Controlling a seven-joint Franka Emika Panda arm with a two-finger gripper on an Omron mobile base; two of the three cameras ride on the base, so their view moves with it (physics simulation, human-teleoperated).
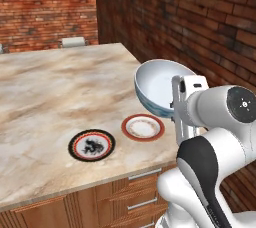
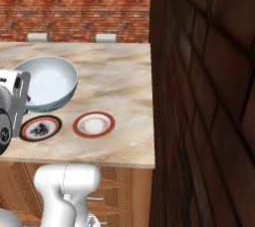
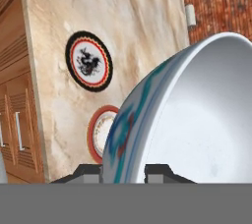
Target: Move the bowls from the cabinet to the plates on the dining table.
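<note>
white blue-patterned bowl [image 1: 157, 86] clamped by its rim in gripper [image 3: 123, 173], tilted above marble dining table [image 1: 55, 87] edge near red-ringed plate [image 1: 143, 127]; brick wall [image 1: 200, 17] close alongside.

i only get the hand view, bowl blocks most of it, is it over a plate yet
Observer: The bowl hangs in the gripper, above the table and beside the red-rimmed plate, towards the brick wall.
Operator: is the bowl tipped
Observer: Yes, in the left base view it leans, its opening turned partly towards the arm.
Operator: anything else on the table
Observer: The right base view shows just the black-rimmed plate and the red-rimmed one side by side near the front edge, and two chair backs behind the far edge.
</note>
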